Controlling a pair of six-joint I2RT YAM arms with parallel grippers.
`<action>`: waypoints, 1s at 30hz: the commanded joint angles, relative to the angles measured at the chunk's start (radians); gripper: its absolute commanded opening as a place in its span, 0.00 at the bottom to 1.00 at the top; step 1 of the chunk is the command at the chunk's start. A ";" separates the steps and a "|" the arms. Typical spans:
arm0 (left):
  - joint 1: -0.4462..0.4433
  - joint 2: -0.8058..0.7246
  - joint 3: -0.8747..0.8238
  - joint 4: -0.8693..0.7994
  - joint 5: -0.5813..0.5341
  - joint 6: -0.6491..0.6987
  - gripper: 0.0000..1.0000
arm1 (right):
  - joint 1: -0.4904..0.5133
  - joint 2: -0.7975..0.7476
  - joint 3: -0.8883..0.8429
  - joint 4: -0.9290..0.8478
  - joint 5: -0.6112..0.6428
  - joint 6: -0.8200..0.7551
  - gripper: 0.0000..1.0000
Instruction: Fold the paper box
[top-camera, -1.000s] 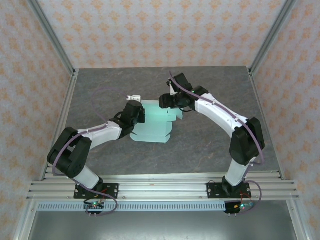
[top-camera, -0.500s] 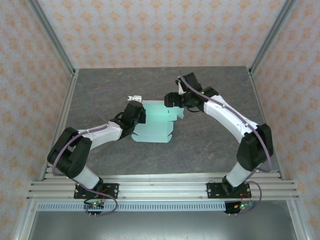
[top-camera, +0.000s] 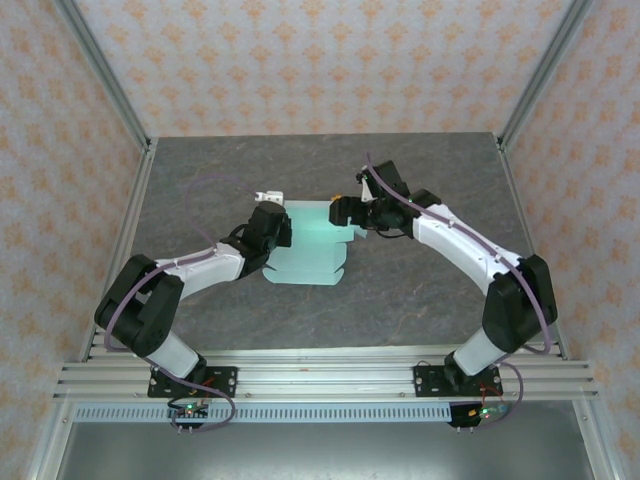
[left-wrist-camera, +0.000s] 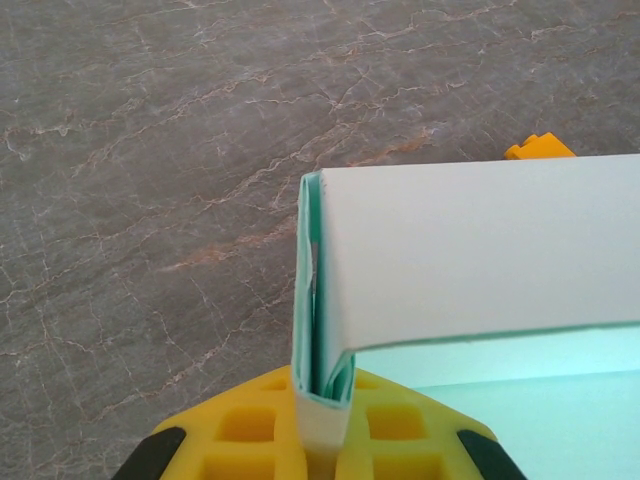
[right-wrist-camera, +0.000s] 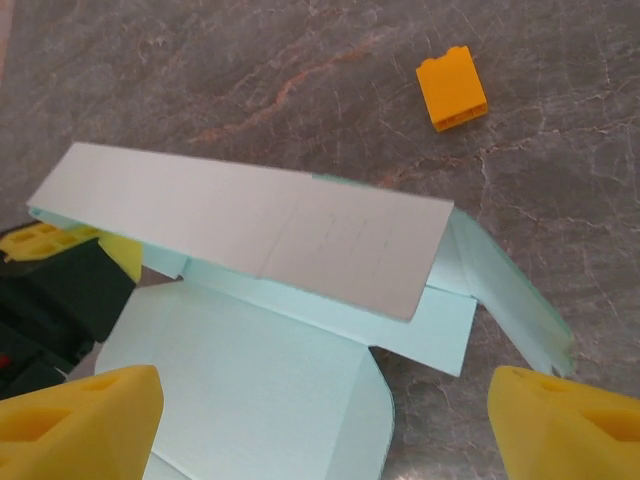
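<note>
Worth watching first, left of the orange cube (right-wrist-camera: 452, 88): could lose the doubled card edge from the left gripper (left-wrist-camera: 320, 425) (jaws pressed together on it, the card standing upright between them) if dragged sideways, letting the raised panel spring flat again. Could also crease or tear such thin card if tugged hard against the fold.

Further right, nearer the cube: may catch the lifted, pale-backed panel with the right gripper (right-wrist-camera: 320, 430) on any descent, buckling it away from its score line. Might knock the cube as well, if swung wide. Hard to judge from above how high over the card that gripper hangs.

As for placement, look for the paper box (top-camera: 310, 255) lying mostly flat on the table (top-camera: 440, 290), on the near side of the cube, close to it but apart, with one long panel folded up and over the rest. Gripped by its left edge in the left gripper, left of the cube. Spread beneath the right gripper's fingers (wide apart, nothing in them), touching neither as far as can be told. Folding barely under way, by the look of it, with the rounded side flaps not yet raised.
</note>
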 joint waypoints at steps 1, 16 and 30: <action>-0.004 -0.045 -0.008 0.003 -0.023 0.001 0.08 | -0.024 0.039 0.014 0.063 -0.032 0.034 0.85; -0.018 -0.038 -0.008 0.002 -0.021 0.037 0.08 | -0.073 0.095 0.080 0.072 -0.124 -0.037 0.81; -0.023 -0.029 0.010 -0.012 -0.027 0.037 0.08 | -0.044 0.049 0.113 -0.048 -0.040 -0.149 0.79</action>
